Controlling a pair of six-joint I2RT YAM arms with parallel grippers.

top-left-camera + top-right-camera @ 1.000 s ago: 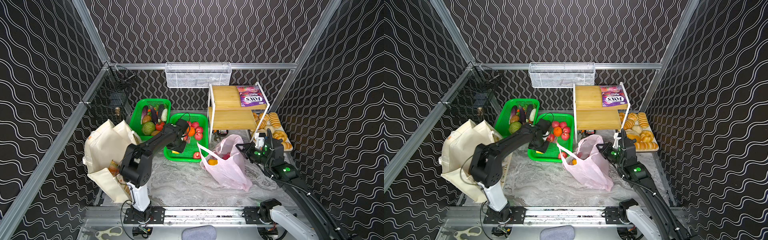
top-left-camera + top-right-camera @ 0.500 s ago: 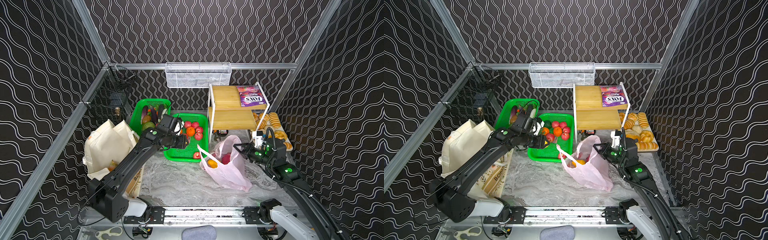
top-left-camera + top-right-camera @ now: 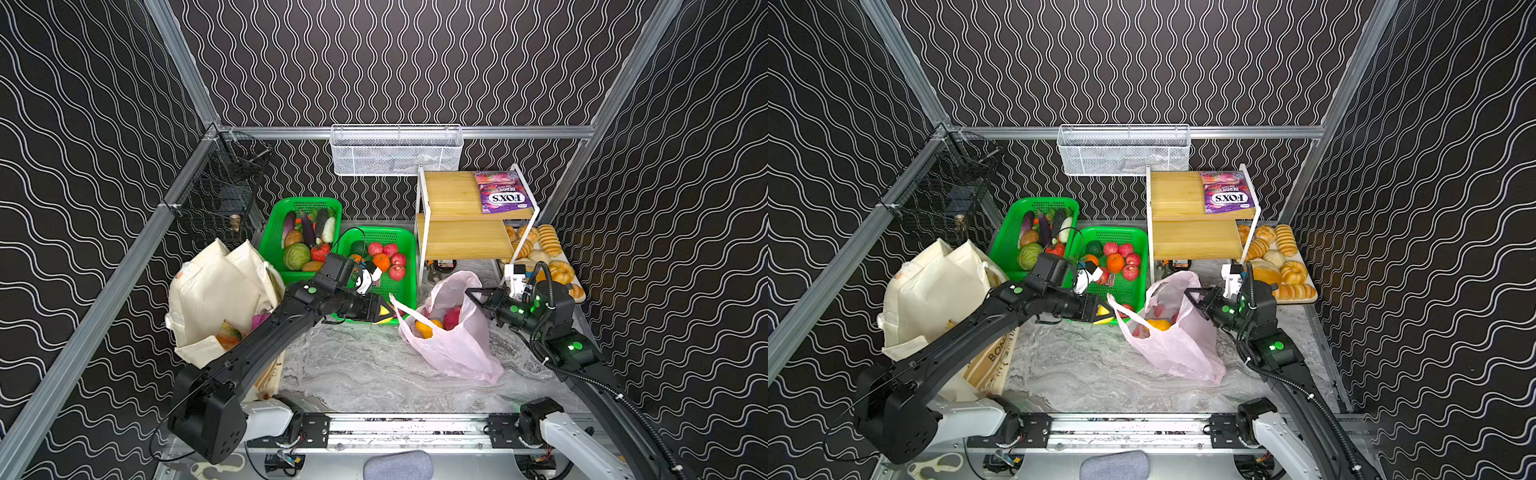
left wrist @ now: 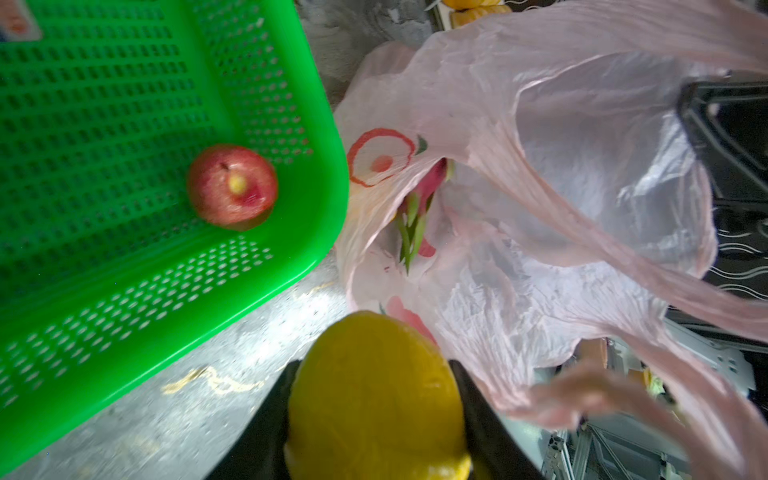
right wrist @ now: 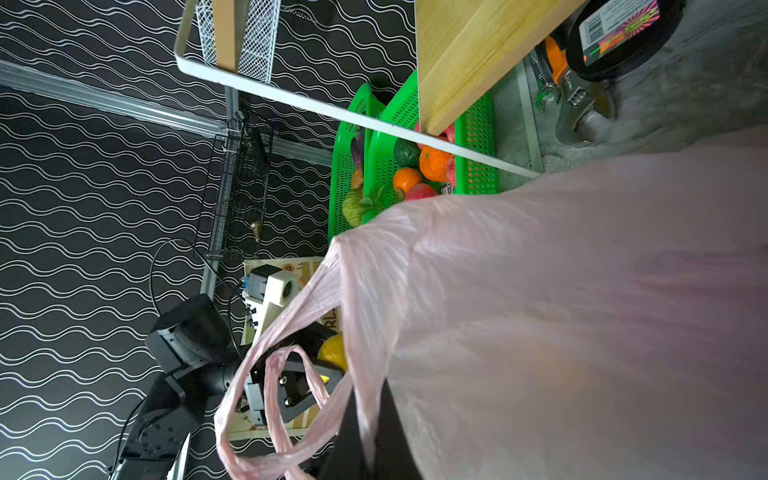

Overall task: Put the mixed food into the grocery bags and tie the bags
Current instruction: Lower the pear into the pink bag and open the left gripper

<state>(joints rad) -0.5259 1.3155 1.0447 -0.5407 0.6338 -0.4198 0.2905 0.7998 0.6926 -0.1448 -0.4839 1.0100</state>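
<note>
Since earlier, left end effector (image 3: 381,311) has swung from basket (image 3: 412,270) to bag (image 3: 457,353) mouth, gripping a lemon (image 4: 374,395); right end effector (image 3: 471,293) clamps its far side. Slack handle (image 3: 399,303) could deflect the lemon onto the worktop (image 3: 353,365).

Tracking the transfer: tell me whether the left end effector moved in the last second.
Yes. The left end effector, holding a lemon, left the green basket, moving forward-right toward the pink bag.

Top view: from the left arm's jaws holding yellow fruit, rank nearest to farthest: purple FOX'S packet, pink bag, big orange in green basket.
1. pink bag, right alongside.
2. big orange, behind, in the green basket.
3. purple FOX'S packet, top shelf, back right.
</note>
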